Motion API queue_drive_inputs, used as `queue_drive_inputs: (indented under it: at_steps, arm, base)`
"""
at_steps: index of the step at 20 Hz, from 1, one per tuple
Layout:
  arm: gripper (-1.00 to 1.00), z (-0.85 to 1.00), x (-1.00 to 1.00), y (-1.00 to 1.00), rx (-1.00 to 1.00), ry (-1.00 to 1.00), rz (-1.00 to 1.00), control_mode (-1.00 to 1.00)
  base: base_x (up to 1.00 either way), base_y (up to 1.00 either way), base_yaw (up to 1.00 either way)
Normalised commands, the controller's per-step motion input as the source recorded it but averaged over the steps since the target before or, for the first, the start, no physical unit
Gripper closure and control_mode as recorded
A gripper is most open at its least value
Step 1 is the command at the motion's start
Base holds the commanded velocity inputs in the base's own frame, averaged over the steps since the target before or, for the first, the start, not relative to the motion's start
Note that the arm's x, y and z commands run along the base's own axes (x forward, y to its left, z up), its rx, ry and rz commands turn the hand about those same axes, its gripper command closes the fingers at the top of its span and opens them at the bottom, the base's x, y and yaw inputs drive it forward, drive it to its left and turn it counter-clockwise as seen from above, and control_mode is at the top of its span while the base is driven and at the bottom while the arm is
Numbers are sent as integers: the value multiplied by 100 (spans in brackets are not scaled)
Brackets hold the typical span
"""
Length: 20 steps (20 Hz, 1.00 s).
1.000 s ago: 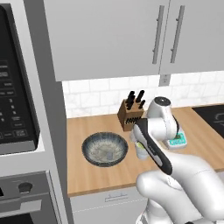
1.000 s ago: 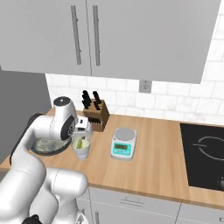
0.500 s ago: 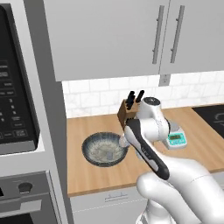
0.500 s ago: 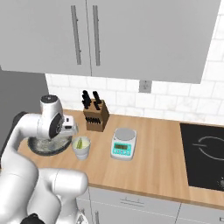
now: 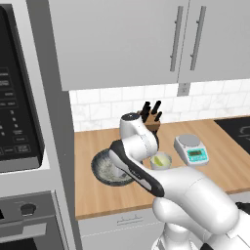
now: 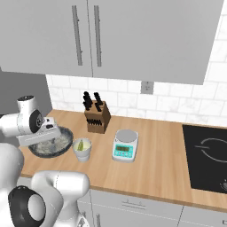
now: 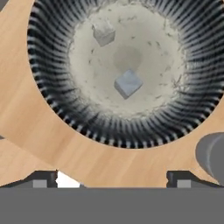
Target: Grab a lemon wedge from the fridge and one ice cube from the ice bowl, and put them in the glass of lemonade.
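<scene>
My gripper (image 7: 113,181) is open and hangs over the ice bowl (image 7: 57,109), with nothing between its fingertips (image 7: 43,179). Two pale ice cubes lie in the bowl: one near the middle (image 7: 128,83) and one toward the far side (image 7: 103,34). In the right base view the hand (image 6: 42,135) hovers above the ice bowl (image 6: 62,135). The glass of lemonade (image 6: 82,150) stands just right of the bowl, and a yellow-green lemon wedge (image 6: 81,143) shows inside it. The left base view shows the bowl (image 5: 100,168) and the glass (image 5: 160,161). The fridge is out of view.
A white-and-teal kitchen scale (image 6: 124,146) sits right of the glass, with a knife block (image 6: 96,119) behind it by the tiled wall. A black cooktop (image 6: 208,159) lies at the far right. A tall oven unit (image 5: 24,122) borders the counter on the left.
The arm has swung left, from above the glass to above the ice bowl. The gripper has stayed open.
</scene>
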Motion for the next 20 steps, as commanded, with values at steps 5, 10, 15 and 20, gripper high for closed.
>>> queue_drive_inputs:
  at_steps: [5,10,15,20]
  arm:
    - [-100,-23,54,5,0,5,0,-100]
    - [-100,-37,23,0,5,0,1,-100]
    - [-100,-16,6,-8,4,5,6,-100]
    - [-100,-7,-3,2,0,-3,2,-100]
  base:
    - [0,0,0]
    - [0,0,0]
    - [0,0,0]
    - [0,0,0]
